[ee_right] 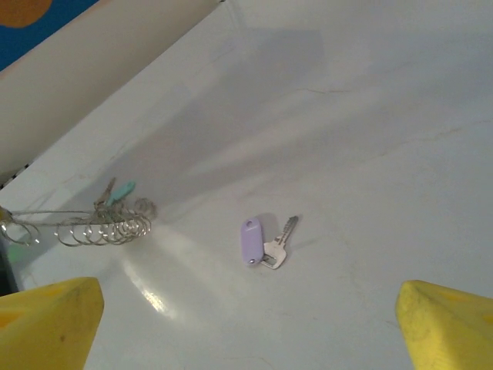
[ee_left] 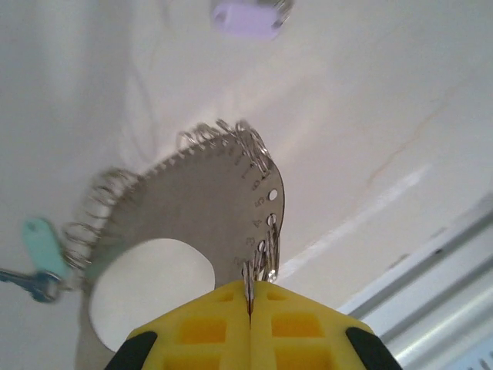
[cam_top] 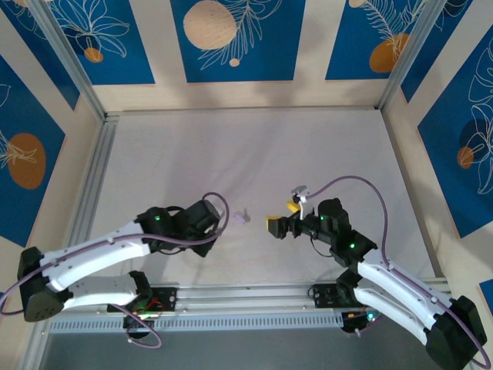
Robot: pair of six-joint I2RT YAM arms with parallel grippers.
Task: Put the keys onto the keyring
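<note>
The keyring (ee_left: 208,208) is a flat grey metal disc with a round hole and several wire rings (ee_left: 254,150) strung along its rim. My left gripper (ee_left: 250,291) is shut on that rim, its yellow fingers pressed together. A teal-tagged key (ee_left: 38,247) hangs from a ring on the disc's left side. A second key with a lilac tag (ee_right: 252,240) lies flat on the table, just beyond the disc; its lilac tag (ee_left: 246,17) is blurred. My right gripper (ee_right: 246,322) hovers open above and short of it. From above, the lilac-tagged key (cam_top: 243,219) lies between the left gripper (cam_top: 218,225) and the right gripper (cam_top: 282,217).
The white table (cam_top: 254,154) is bounded by aluminium rails (cam_top: 92,185) and patterned walls. In the right wrist view the row of rings (ee_right: 108,229) and teal tag (ee_right: 123,190) sit left of the lilac key.
</note>
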